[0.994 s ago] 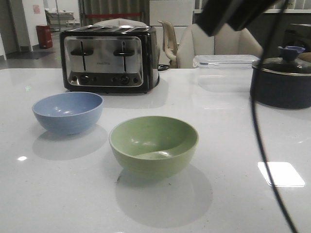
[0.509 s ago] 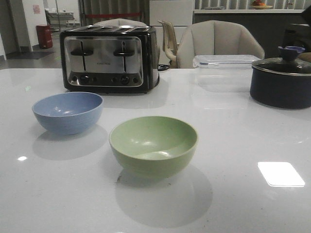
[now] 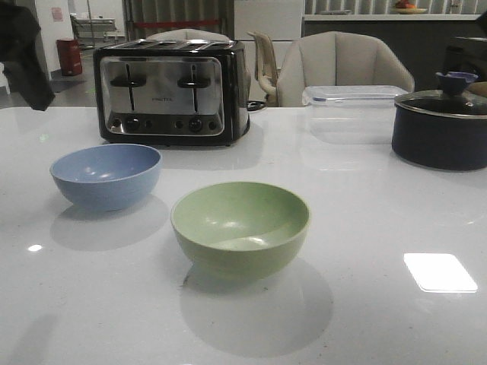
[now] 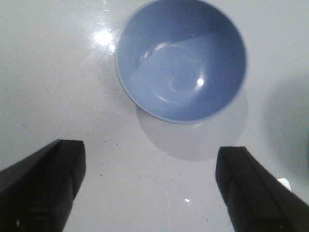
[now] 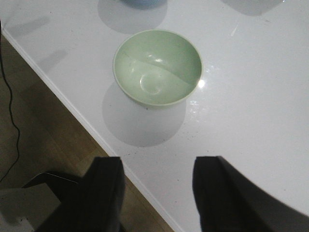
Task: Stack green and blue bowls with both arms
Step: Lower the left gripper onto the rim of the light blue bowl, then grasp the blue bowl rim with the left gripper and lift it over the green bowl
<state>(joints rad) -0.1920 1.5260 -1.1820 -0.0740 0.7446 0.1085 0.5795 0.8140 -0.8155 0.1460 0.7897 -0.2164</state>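
The white worktop point(image 3: 365, 228) carries everything. At its far edge stands a chrome four-slot toaster point(image 3: 171, 91) toward the far left corner, a dark lidded pot point(image 3: 441, 125) toward the far right corner, and a clear lidded plastic container point(image 3: 351, 106) between them. The green bowl point(image 3: 240, 226) sits upright and empty near the middle of the worktop, closer to the near edge. The blue bowl point(image 3: 106, 175) sits upright and empty to its left and a little further back, toward the left edge, apart from the green one. The left gripper point(image 4: 149, 186) hangs above the worktop just beside the blue bowl, jaws spread wide, gripping nothing. The right gripper point(image 5: 157, 193) hovers over the worktop's edge near the green bowl, jaws parted and empty.
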